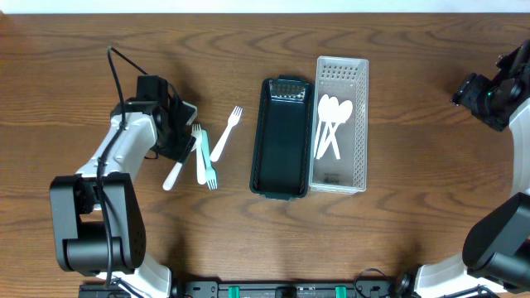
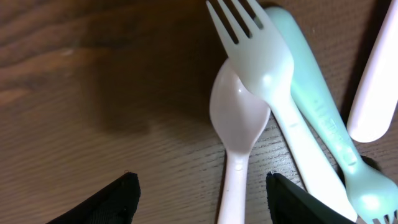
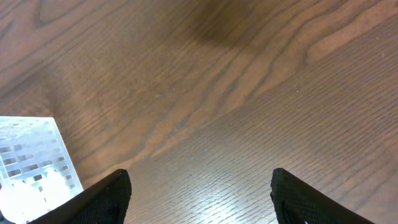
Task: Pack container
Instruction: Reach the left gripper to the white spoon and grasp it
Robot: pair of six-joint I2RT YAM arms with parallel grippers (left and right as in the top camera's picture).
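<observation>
Reaches the left arm (image 1: pixel 124 153) up and rightward from its base at the lower left of the overhead view, elbow bent. Carries the left gripper (image 1: pixel 178 124) low and angled down, jaws spread wide, with both black fingers (image 2: pixel 115 202) far apart at the bottom of the wrist view. Folds the right arm (image 1: pixel 517 141) back along the far right edge. Turns the right gripper (image 1: pixel 474 93) leftward, raised, jaws likewise apart, fingertips (image 3: pixel 106 199) wide-set and gripping nothing.

no readable text, no labels, numbers or signs anywhere
</observation>
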